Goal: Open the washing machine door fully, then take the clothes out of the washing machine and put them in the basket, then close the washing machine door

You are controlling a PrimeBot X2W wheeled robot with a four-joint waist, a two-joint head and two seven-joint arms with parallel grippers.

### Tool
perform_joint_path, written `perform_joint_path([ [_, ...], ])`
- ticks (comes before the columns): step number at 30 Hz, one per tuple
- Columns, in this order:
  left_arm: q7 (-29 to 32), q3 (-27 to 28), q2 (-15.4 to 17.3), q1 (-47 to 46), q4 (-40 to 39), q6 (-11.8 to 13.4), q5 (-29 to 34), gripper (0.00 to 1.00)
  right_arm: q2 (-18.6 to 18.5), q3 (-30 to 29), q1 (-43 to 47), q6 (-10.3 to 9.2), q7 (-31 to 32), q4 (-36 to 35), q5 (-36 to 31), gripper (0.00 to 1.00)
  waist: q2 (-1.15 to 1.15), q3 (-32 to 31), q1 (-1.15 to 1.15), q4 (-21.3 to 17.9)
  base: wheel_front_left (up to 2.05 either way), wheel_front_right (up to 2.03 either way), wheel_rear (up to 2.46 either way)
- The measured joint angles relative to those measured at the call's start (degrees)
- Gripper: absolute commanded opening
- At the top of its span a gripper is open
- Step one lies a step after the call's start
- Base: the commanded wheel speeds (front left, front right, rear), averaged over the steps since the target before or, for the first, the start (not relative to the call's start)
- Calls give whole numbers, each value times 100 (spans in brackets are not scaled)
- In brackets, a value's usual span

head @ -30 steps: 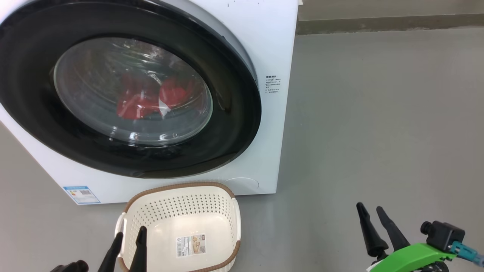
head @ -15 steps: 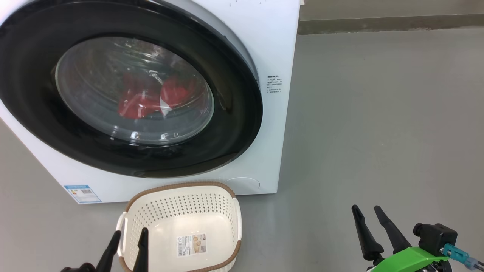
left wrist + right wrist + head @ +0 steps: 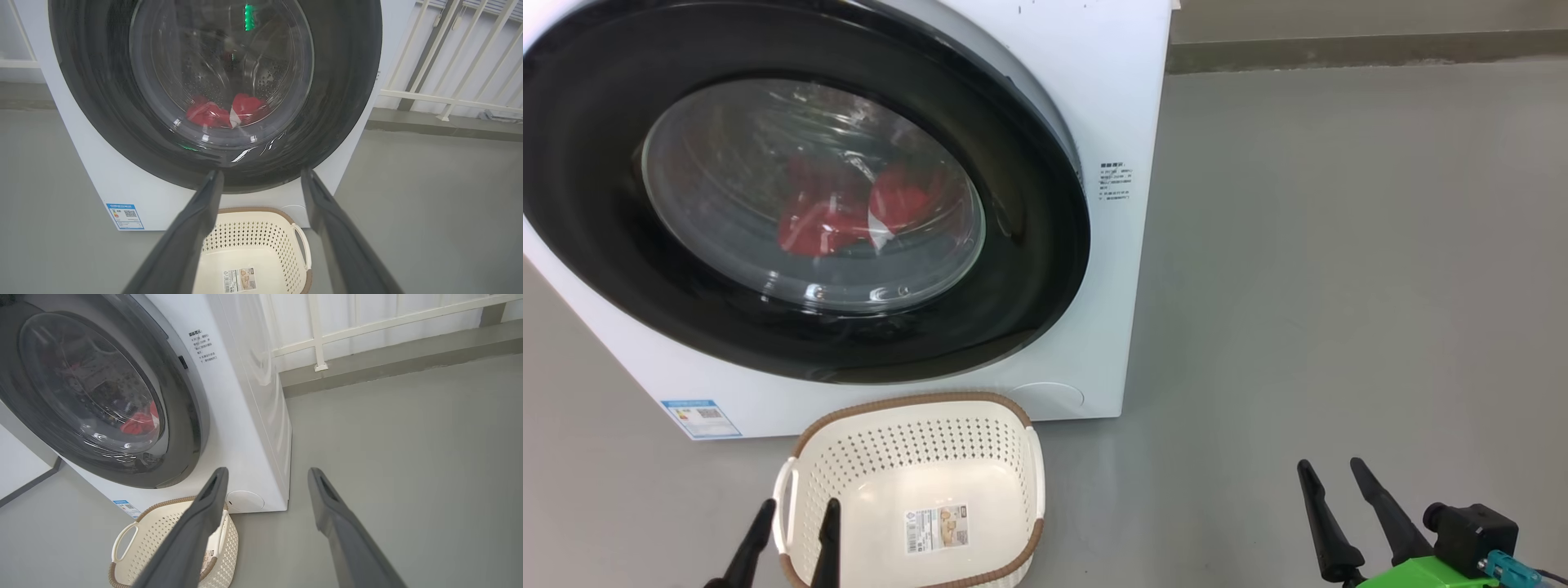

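Observation:
The white washing machine (image 3: 1111,98) fills the head view's upper left. Its black-rimmed round door (image 3: 1029,269) stands slightly ajar, and red clothes (image 3: 849,216) show through the glass window. The cream basket (image 3: 915,490) with a brown rim stands on the floor before the machine, with nothing in it but a barcode sticker. My left gripper (image 3: 796,510) is open at the basket's near-left rim. My right gripper (image 3: 1331,474) is open over bare floor at lower right. In the left wrist view the door (image 3: 339,102), clothes (image 3: 224,112) and basket (image 3: 253,245) lie ahead of the left gripper (image 3: 261,175).
Grey floor (image 3: 1339,286) stretches to the right of the machine up to a low kerb (image 3: 1339,49). A white railing (image 3: 367,326) stands behind that kerb. A round filter cover (image 3: 1049,398) sits at the machine's lower right corner.
The right gripper has sunk a little toward the bottom of the head view, also drifting slightly right. Door, clothes and basket are unmoved.

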Motion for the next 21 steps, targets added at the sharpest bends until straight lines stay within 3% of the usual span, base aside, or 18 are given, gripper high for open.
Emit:
perform_joint_path([
  [21, -265, 590, -263, 16, 296, -254, 882, 100, 118, -420, 227, 0, -271, -24, -959, 100, 0, 21, 0, -26, 0, 0, 0],
])
